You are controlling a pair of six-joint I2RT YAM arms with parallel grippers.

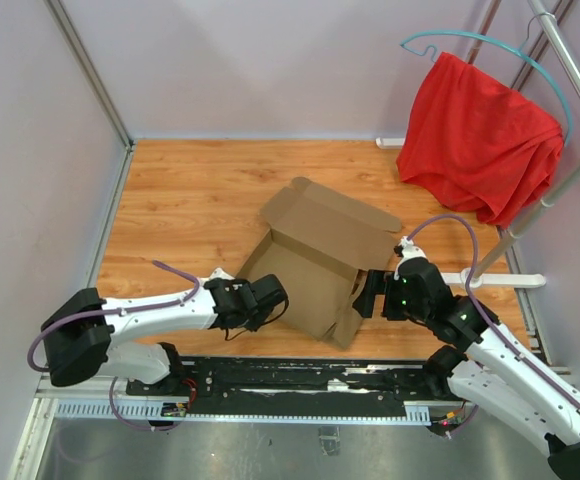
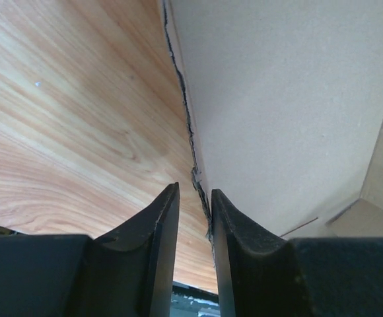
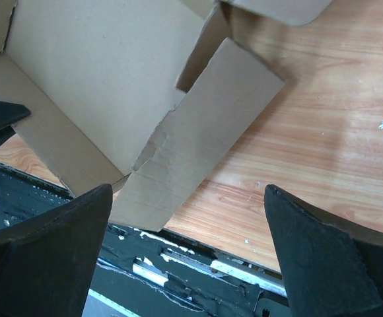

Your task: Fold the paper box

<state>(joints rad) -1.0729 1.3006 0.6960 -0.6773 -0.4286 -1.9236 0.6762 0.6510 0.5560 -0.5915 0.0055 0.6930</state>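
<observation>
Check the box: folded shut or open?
Open, only partly folded. The box has some walls raised, but its far flap lies back toward the table and the inside shows.

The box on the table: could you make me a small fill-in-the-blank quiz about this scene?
1. The box lies on a ___ table.
2. The cloth hanging at the far right is ___.
3. The right gripper has its jaws wide ___.
4. In the left wrist view, the box's edge runs up from between the left gripper's two ___.

Missing words: wooden; red; open; fingers.
</observation>
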